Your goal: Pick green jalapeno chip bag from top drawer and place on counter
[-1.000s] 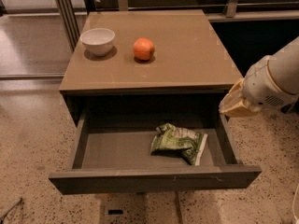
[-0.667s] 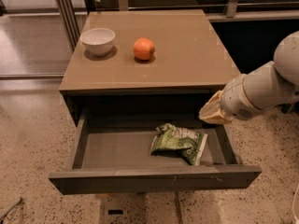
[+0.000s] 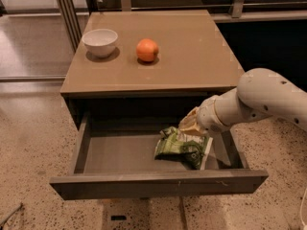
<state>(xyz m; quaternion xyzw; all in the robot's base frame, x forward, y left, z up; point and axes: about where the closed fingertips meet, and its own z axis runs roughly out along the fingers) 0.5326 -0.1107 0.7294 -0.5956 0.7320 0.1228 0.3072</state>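
The green jalapeno chip bag [image 3: 182, 147] lies crumpled in the right half of the open top drawer [image 3: 158, 185]. My gripper [image 3: 188, 124] reaches in from the right on a white arm and sits just above the bag's upper edge, close to it or touching it. The counter [image 3: 187, 56] is the tan top of the cabinet, right behind the drawer.
A white bowl [image 3: 100, 41] and an orange round fruit [image 3: 147, 50] stand on the counter's back left. Speckled floor surrounds the cabinet. Metal posts [image 3: 67, 13] stand at the back left, and a dark recess lies to the right.
My gripper has moved left and down from beside the cabinet's right edge into the drawer, ending just over the bag. The bag, bowl and fruit have not moved.
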